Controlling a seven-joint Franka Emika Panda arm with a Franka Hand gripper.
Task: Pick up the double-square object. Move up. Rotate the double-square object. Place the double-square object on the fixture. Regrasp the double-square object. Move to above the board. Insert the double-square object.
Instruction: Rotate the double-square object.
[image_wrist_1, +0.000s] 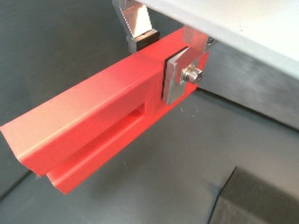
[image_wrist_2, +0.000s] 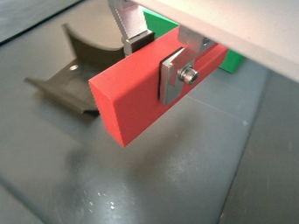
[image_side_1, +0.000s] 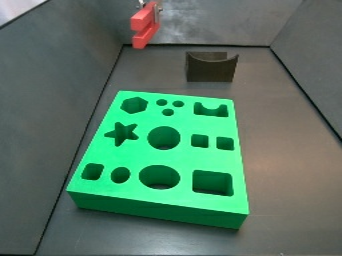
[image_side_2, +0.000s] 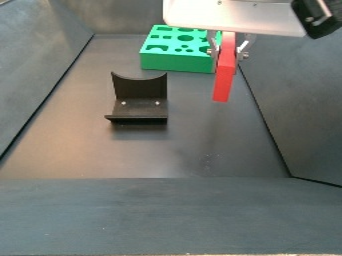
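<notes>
Clamped between my fingers (image_wrist_1: 177, 73), the double-square object (image_wrist_1: 93, 122) hangs in the air off the floor, my gripper (image_wrist_2: 163, 61) gripping it from above. In a side view the double-square object (image_side_2: 226, 68) is held level, long axis horizontal, just right of the fixture (image_side_2: 138, 98) and nearer than the board (image_side_2: 181, 50). I judge this the move-up or rotate step, though its exact tilt is hard to read. Next I must turn it and bring it left, down onto the fixture's notch.
</notes>
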